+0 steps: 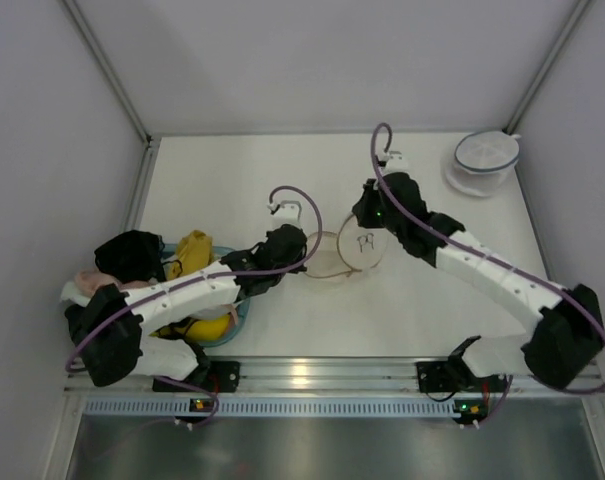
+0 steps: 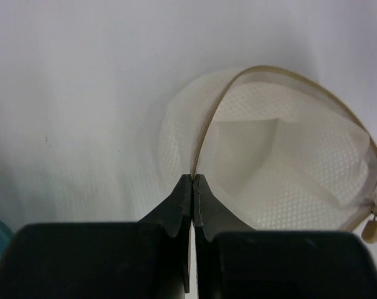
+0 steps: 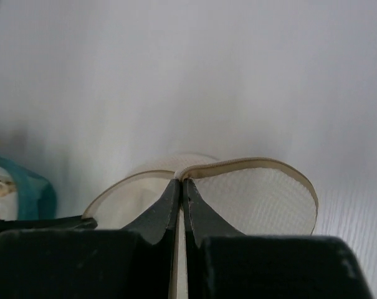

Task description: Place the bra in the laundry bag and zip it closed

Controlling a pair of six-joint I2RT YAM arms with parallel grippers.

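The laundry bag (image 1: 344, 252), round white mesh with a tan zip rim, lies open in the middle of the table, its lid bearing a small dark mark. My left gripper (image 1: 302, 250) is shut on the bag's rim at its left side; the left wrist view shows the gripper (image 2: 193, 177) pinching the tan rim, the mesh (image 2: 288, 156) spread beyond. My right gripper (image 1: 370, 226) is shut on the rim at the right; the right wrist view shows the gripper (image 3: 182, 182) clamped on the tan edge above the mesh (image 3: 263, 199). The mustard-yellow bra (image 1: 194, 252) lies in a basket at the left, partly under my left arm.
A teal basket (image 1: 240, 312) holding the bra and a pink garment (image 1: 87, 280) sits at the near left, beside a black cloth (image 1: 130, 255). A second round mesh bag with a blue rim (image 1: 487, 155) stands at the far right. A zip pull (image 2: 370, 230) hangs from the bag's rim.
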